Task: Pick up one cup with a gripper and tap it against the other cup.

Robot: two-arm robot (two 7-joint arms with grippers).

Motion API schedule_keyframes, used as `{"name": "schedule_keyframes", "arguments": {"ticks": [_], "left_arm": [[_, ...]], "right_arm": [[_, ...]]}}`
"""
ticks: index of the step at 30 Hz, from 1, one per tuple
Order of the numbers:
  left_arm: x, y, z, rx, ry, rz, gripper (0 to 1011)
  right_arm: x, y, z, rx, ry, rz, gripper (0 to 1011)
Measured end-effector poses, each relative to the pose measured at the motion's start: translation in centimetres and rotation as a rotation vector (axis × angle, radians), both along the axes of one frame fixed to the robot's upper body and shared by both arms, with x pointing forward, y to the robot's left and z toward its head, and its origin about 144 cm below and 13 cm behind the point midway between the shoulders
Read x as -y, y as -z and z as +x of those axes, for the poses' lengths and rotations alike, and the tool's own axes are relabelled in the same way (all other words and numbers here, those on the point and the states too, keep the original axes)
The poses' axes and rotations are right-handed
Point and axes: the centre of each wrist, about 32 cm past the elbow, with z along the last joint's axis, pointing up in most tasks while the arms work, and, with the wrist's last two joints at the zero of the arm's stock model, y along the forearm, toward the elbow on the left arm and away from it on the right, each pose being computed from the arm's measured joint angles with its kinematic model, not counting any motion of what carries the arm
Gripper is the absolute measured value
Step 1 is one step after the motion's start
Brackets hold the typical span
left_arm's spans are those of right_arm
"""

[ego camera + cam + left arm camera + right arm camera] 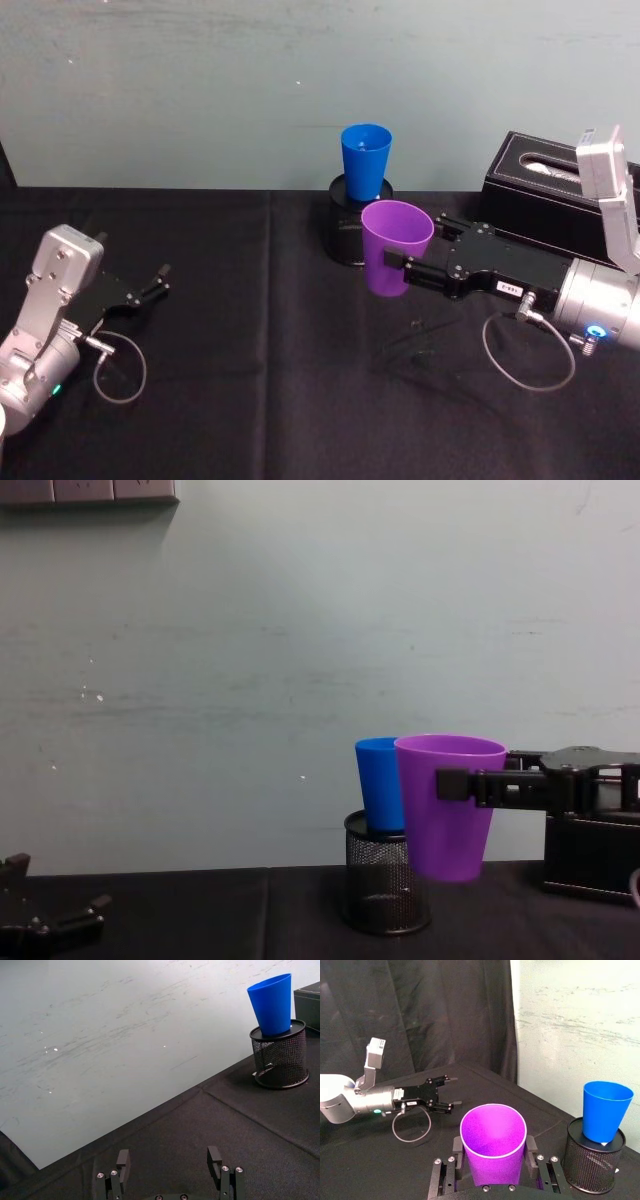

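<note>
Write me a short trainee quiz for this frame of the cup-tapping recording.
1. True or false: the right pincer holds the smooth purple plastic tumbler clear of the table.
2. Where does the bright blue plastic tumbler sit? A: on the cloth; B: on the upturned black mesh pot; C: inside the purple tumbler.
3. Fill in: the left pincer, idle low on the left, is ____.
Key: 1 true; 2 B; 3 open.

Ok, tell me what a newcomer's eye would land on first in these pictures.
The bright purple cup stands out first, clamped upright in the right gripper and held off the black cloth near the middle. Just behind it the blue cup sits on an upturned black mesh pot, apart from the purple one. The left gripper lies idle at far left, jaws open.
</note>
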Motion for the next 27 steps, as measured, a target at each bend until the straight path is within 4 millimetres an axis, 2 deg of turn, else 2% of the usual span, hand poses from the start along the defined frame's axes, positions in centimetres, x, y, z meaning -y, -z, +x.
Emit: {"name": "schedule_keyframes", "arguments": {"ticks": [27], "left_arm": [[0.00,0.00,0.00,0.000,0.000,0.000,1011]], "right_arm": [[0.00,0.02,0.02,0.001,-0.003,0.002,722]]}}
